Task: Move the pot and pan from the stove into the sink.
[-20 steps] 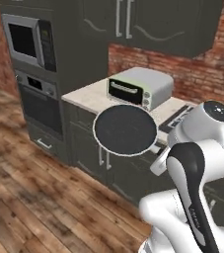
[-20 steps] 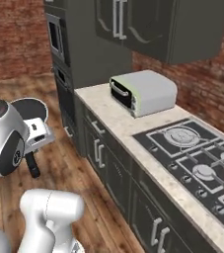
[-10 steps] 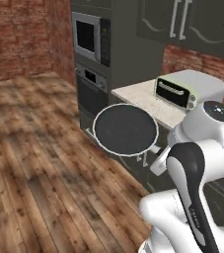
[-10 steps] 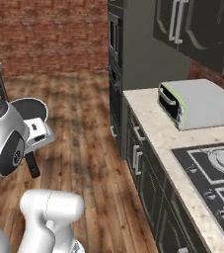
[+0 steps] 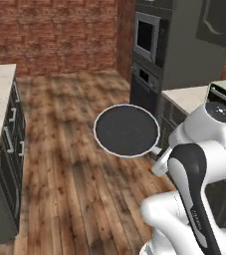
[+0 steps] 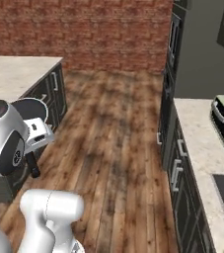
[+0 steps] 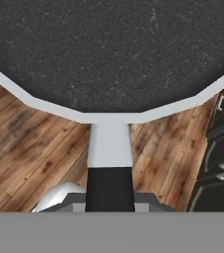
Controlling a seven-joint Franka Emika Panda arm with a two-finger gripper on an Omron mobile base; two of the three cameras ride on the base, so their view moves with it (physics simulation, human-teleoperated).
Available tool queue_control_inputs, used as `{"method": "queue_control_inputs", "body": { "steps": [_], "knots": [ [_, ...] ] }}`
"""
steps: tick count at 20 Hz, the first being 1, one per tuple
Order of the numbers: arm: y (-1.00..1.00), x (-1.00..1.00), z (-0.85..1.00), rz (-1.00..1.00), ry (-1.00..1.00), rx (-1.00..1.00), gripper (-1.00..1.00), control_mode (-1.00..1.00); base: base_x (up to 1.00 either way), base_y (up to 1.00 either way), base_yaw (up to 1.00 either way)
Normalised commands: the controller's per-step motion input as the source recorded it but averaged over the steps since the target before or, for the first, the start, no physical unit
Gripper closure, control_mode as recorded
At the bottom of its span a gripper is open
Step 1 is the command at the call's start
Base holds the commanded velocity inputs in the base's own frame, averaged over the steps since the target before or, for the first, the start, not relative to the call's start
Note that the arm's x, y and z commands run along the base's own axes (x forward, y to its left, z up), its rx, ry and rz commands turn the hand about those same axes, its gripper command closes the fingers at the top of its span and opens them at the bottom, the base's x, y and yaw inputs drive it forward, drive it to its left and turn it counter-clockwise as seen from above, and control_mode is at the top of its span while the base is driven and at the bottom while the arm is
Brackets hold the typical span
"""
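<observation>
Pan (image 5: pixel 127 130) | handle clamped between fingers (image 7: pixel 59 195), black dish ahead | above wooden floor (image 5: pixel 59 149)

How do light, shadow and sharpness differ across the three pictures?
Left base view: even light, soft dark patches on the floor, slightly blurry. Right base view: similar flat light, no glare. Hand view: the pan looks sharp, its rim drawn in straight segments.

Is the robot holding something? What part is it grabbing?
Yes. It holds the pan by its long black handle, with the round black dish sticking out in front over the wood floor.
</observation>
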Motion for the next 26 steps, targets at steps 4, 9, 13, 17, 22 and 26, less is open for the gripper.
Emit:
{"method": "queue_control_inputs", "body": {
  "steps": [4,9,13,17,22,26],
  "knots": [
    [0.0,0.0,0.0,0.0,0.0,0.0,1.0,1.0,0.0,0.0,0.5],
    [0.0,0.0,0.0,0.0,0.0,0.0,1.0,1.0,0.0,0.0,0.5],
    [0.0,0.0,0.0,0.0,0.0,0.0,1.0,1.0,0.0,0.0,0.5],
    [0.0,0.0,0.0,0.0,0.0,0.0,1.0,1.0,0.0,0.0,0.5],
    [0.0,0.0,0.0,0.0,0.0,0.0,1.0,1.0,0.0,0.0,0.5],
    [0.0,0.0,0.0,0.0,0.0,0.0,1.0,1.0,0.0,0.0,0.5]
  ]
}}
